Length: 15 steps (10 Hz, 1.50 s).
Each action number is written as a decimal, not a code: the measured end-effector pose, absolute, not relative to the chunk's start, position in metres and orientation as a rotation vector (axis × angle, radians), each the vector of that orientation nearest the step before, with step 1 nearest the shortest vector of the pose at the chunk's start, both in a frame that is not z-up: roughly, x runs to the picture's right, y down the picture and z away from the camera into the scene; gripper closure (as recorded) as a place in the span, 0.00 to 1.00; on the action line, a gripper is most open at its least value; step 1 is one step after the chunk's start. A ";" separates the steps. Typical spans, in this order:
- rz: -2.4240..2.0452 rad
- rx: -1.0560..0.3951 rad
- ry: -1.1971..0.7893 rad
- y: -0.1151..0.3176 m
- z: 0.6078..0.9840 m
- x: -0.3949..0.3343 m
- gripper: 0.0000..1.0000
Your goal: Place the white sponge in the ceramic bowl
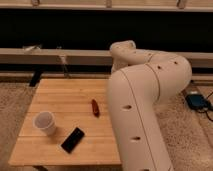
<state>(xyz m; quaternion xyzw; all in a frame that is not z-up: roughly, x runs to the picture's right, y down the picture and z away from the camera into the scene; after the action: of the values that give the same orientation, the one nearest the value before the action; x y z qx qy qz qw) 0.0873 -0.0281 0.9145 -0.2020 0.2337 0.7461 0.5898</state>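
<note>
The white sponge and the ceramic bowl do not show; they are hidden or out of view. My large white arm (145,100) curls up from the lower right and covers the right part of the wooden table (60,95). The gripper is not in view; it lies behind the arm or outside the picture.
A white paper cup (44,122) stands at the table's front left. A flat black object (73,139) lies near the front edge. A small dark red elongated thing (94,107) lies mid-table, just left of the arm. A blue device (196,100) sits on the floor at right.
</note>
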 end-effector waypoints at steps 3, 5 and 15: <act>1.736 -0.476 0.583 -0.018 0.916 0.095 0.64; 1.746 -0.478 0.581 -0.020 0.908 0.102 0.46; 1.741 -0.480 0.594 -0.007 0.891 0.117 0.20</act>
<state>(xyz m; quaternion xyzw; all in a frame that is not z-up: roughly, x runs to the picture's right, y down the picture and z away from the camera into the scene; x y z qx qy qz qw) 0.1168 -0.0073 0.8907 -0.2053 0.2544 0.7452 0.5812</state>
